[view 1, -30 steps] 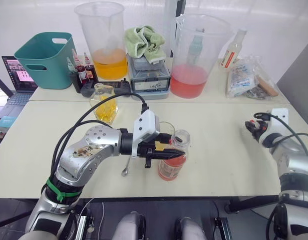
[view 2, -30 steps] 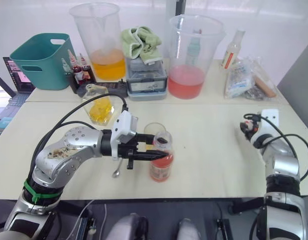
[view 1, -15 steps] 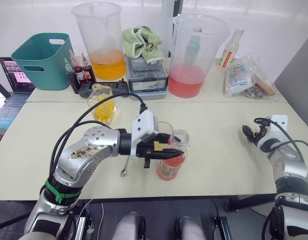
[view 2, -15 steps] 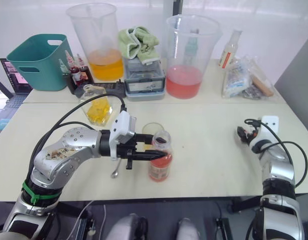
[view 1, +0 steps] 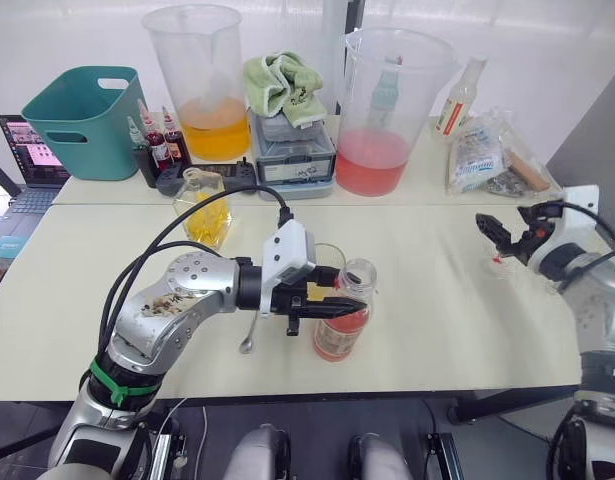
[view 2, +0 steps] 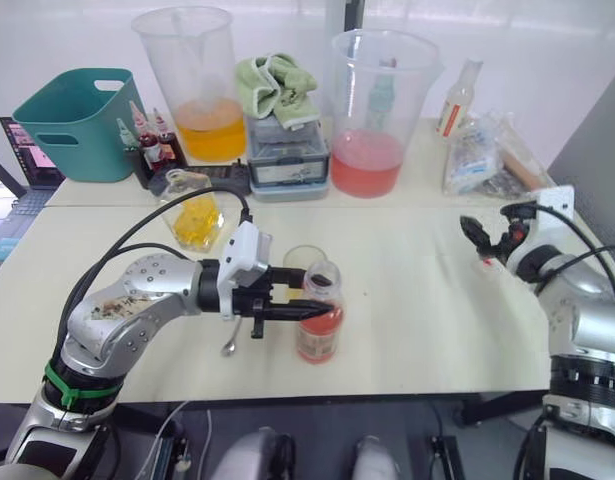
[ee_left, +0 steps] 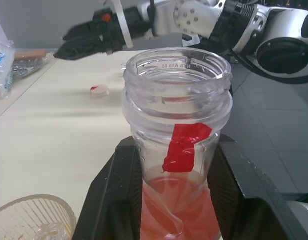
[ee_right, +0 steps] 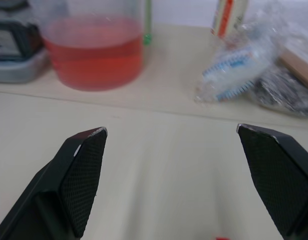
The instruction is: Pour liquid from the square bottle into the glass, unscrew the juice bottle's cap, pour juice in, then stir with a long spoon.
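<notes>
Left gripper (view 1: 332,305) clamps juice bottle (view 1: 345,322), glass (view 1: 328,262) just behind

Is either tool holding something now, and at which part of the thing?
The left tool grips the slim clear plastic bottle of pink-red juice, cap off, around its upper body just under the neck. The right tool is open and holds nothing.
</notes>
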{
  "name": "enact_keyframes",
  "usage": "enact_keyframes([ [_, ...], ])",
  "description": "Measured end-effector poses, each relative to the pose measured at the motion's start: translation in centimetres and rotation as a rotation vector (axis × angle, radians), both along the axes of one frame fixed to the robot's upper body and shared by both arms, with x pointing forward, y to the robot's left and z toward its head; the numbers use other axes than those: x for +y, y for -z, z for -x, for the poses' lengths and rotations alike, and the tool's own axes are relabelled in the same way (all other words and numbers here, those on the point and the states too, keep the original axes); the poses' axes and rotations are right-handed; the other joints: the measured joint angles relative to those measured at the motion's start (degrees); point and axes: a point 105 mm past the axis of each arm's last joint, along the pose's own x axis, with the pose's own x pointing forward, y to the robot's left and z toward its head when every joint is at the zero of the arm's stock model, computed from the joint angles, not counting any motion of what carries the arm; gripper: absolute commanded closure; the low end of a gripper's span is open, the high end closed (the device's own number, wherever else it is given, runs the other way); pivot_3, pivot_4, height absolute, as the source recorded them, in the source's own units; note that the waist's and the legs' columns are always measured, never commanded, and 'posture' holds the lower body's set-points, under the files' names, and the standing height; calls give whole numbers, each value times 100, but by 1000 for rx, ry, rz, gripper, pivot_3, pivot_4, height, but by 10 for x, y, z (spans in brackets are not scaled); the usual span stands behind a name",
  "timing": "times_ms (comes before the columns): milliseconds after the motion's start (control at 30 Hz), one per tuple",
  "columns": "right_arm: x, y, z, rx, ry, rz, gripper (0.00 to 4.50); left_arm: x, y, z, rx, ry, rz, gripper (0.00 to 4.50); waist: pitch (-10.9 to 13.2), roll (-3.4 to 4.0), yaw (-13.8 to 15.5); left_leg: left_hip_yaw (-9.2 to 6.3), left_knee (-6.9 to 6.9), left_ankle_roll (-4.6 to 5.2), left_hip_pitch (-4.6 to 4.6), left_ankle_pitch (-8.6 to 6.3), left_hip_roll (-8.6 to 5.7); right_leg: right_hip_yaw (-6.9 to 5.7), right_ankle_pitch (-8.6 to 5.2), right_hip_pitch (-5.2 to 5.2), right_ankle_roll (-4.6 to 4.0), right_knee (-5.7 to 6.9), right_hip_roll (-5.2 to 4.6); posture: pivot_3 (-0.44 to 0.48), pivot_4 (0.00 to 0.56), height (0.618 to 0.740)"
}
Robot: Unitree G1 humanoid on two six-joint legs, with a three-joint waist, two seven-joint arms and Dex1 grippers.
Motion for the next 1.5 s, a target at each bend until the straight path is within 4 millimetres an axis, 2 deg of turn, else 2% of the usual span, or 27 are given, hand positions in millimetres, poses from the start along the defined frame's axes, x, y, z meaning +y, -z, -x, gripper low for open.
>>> enact_keyframes([
  [133, 44, -28, 23, -21, -314, 40, 95, 6, -2, 0, 0, -14, 3, 3091, 0, -1, -31, -3, -1, 2, 0, -1, 4, -1, 0, 0, 0, -1, 1, 0, 150, 739],
  [267, 74, -29, 42, 26, -530, 50, 95, 16, -5, 4, 3, -29, -16, 3091, 0, 0, -39, -3, -4, 4, 0, -3, 4, 2, 0, -6, -1, 1, 1, 0, 150, 739],
  [467, 88, -27, 63, 109, -728, 37, 95, 42, -7, 12, 64, -100, -26, 3091, 1, -1, -55, -3, -6, 4, 0, -3, 6, 2, 0, -9, -2, 0, 1, 0, 150, 739],
  [700, 103, -24, 79, 179, -907, 0, 95, 87, -19, 14, 120, -261, -51, 3091, 7, -1, -50, -3, -5, 1, -1, -3, 6, 1, -1, -13, -2, -1, 0, 0, 150, 739],
  [833, 108, -24, 82, 186, -950, -6, 95, 109, -40, 2, 74, -370, -8, 3091, 10, -1, 28, -4, 0, 1, -2, -3, 1, 0, -1, -9, -1, -4, -4, 0, 150, 739],
  [1000, 119, -25, 88, 180, -993, -3, 95, 117, -55, -17, 18, -427, 50, 3091, 11, -4, 49, -1, -2, -1, -5, -3, 0, 0, -1, -14, -2, -1, -4, 0, 150, 739],
  [1233, 129, -23, 103, 190, -1004, -3, 95, 117, -63, -65, -168, -551, 50, 3091, 14, -9, 110, 6, -3, -2, -9, -2, -1, -1, 0, -16, -3, -4, -3, 0, 150, 739],
  [1333, 128, -19, 110, 190, -963, -12, 95, 111, -60, -87, -289, -583, -7, 3091, 15, -11, 166, 7, -2, 0, -12, -3, -1, -3, 1, -16, -3, -4, -4, 0, 150, 739],
  [1500, 130, -15, 114, 195, -927, -19, 95, 96, -48, -105, -424, -571, -51, 3091, 17, -14, 142, 7, -2, 3, -15, -4, 0, -3, 1, -21, -3, -4, -5, 0, 150, 739],
])
